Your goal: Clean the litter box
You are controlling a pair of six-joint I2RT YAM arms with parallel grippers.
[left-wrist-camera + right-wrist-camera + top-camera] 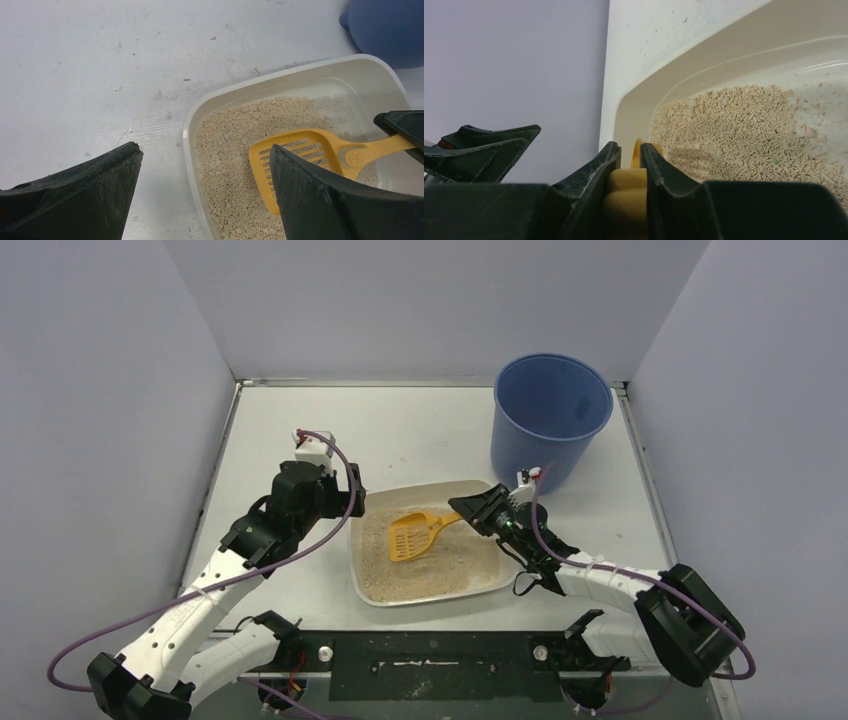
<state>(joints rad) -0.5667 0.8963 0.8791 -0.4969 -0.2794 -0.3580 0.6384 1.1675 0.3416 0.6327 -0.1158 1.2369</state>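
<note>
Two grippers: right gripper (462, 512) pinches slotted scoop (412, 536) handle, blade extending leftward over litter box (440, 598); left gripper (352, 502) spread beside rim.

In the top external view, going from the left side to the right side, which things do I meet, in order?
left gripper → scoop → right gripper → blue bucket
</note>
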